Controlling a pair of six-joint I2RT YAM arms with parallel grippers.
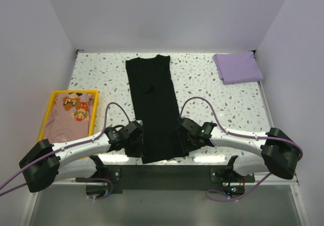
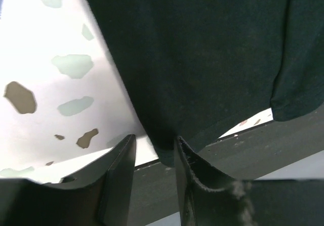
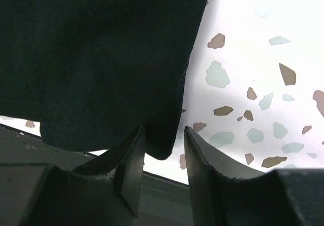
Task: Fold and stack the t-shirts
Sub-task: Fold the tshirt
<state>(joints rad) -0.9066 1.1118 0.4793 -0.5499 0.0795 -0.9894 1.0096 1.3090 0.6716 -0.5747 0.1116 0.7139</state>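
The black t-shirt [image 1: 152, 104] lies as a long narrow strip down the middle of the table, its near end close to the front edge. My left gripper [image 1: 137, 136] is at its near left corner and my right gripper [image 1: 183, 130] at its near right corner. In the left wrist view the black cloth [image 2: 202, 59] has its corner between the left gripper's [image 2: 155, 140] open jaws, against the right finger. In the right wrist view the black cloth's [image 3: 101, 59] corner hangs between the right gripper's [image 3: 164, 130] open jaws. The lavender t-shirt [image 1: 238, 67] lies folded at the far right. The peach t-shirt [image 1: 71, 117] lies in a tray.
A yellow tray [image 1: 50, 102] sits at the table's left edge holding the peach shirt. The speckled tabletop [image 1: 212, 91] ends in a dark front edge [image 1: 162, 173] by the arm bases. White walls close in the far side and both flanks.
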